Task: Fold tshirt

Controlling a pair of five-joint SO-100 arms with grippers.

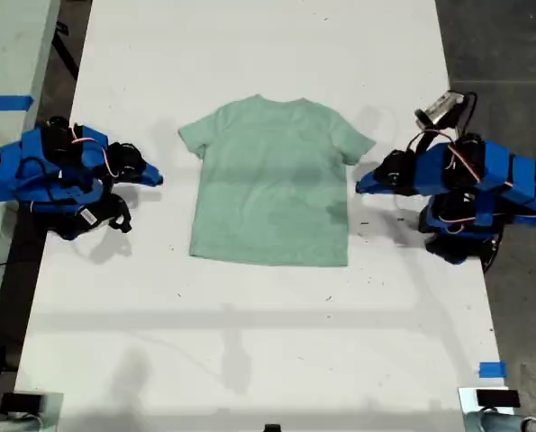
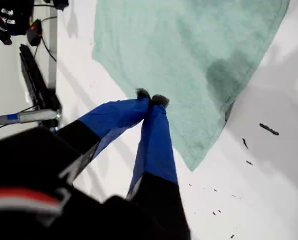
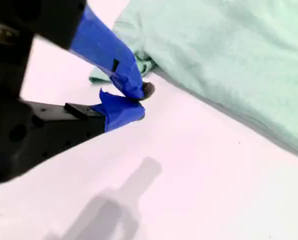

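The pale mint-green tshirt [image 1: 272, 184] lies flat and spread out on the white table [image 1: 249, 342], collar toward the far edge. My first gripper [image 1: 362, 186] is at the exterior view's right, level with the shirt's side edge just below the sleeve. In its wrist view the tips [image 2: 151, 98] are shut over the tshirt [image 2: 189, 50] edge with no cloth between them. My second gripper [image 1: 155, 177] is at the exterior view's left, a short gap from the other sleeve. It is shut [image 3: 138, 100] on nothing, with the sleeve [image 3: 138, 62] just beyond it.
Small dark specks [image 2: 269, 129] dot the table beside the first gripper. Blue tape marks sit at the exterior view's left edge [image 1: 4, 102] and lower right [image 1: 491, 369]. The table's side edges run close behind both arm bases.
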